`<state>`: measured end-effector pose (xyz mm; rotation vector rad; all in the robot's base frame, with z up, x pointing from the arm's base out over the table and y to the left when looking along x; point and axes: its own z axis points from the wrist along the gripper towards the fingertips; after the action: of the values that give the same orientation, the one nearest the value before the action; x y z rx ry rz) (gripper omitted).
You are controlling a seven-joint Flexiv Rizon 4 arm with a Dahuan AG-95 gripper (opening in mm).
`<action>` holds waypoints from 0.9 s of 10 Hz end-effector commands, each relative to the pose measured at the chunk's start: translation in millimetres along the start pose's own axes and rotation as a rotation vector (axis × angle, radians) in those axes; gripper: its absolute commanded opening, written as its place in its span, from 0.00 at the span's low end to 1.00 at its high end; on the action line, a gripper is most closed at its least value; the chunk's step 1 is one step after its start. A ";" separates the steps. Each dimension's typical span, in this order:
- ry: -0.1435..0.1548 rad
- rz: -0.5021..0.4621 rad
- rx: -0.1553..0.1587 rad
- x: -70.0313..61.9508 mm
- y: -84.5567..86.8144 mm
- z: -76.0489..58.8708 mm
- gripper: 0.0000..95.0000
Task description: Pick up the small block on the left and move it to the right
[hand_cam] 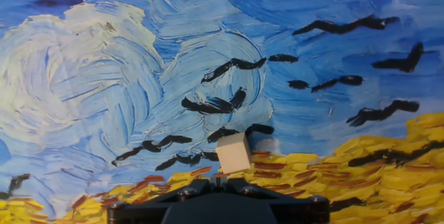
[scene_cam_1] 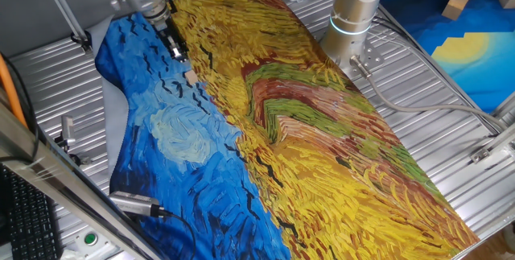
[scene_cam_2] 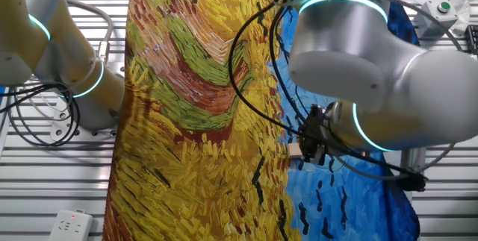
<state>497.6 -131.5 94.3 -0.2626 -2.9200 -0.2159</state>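
One small block [hand_cam: 234, 153] lies on the painted cloth [scene_cam_1: 322, 131] just below the gripper [scene_cam_1: 179, 51], jaw opening indiscernible; approach step, next needs descent and closing.

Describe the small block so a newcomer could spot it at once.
Start at the painted cloth covering the table and find the line where its blue sky meets the yellow field. The small block sits there, just below the gripper. It is a tiny pale wooden cube, the only solid object among flat painted black birds.
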 end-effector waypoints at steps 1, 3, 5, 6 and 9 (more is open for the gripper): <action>-0.142 -0.159 0.147 -0.1 -0.6 0.4 0.00; -0.142 -0.187 0.184 -0.1 -0.6 0.4 0.00; -0.140 -0.204 0.213 -0.1 -0.6 0.4 0.00; -0.141 -0.206 0.215 -0.1 -0.6 0.4 0.00; -0.135 -0.210 0.211 -0.1 -0.6 0.4 0.00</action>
<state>497.8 -132.3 93.1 0.0723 -3.0706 0.0895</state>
